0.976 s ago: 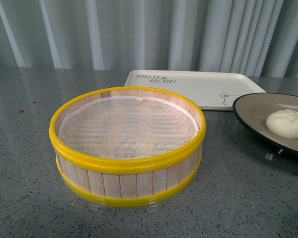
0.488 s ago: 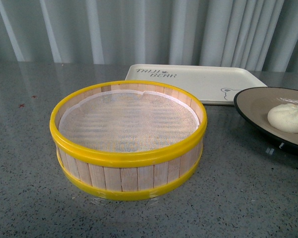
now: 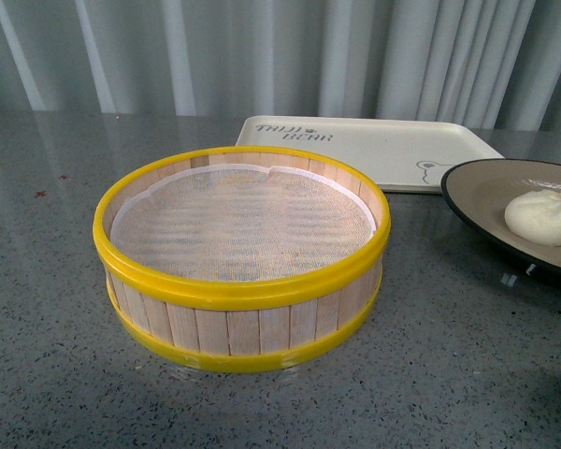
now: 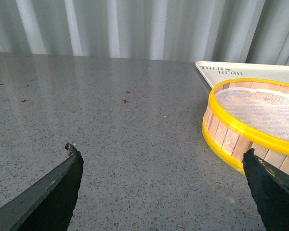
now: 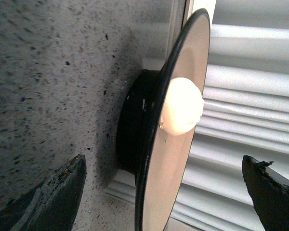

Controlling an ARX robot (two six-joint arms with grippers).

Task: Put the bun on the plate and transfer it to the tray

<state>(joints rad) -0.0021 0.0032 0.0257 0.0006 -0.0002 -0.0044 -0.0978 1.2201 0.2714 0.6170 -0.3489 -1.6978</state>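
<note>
The bun sits on the plate, so that step looks done. The plate stands on the bench just beside the tray, not on it, so the transfer is left. The right fingers are spread apart facing the plate's edge, gripping nothing. The left fingers are apart near the basket. The bench is grey and speckled, with a pale curtain behind.

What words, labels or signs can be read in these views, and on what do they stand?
"BEAR": dark lettering on the tray, lower line.
Upper line of that lettering: "TAIJI" plus a small mark.
Bear drawing on the tray: a picture, no words.
Steamer basket, plate, bun: no text visible.
</note>
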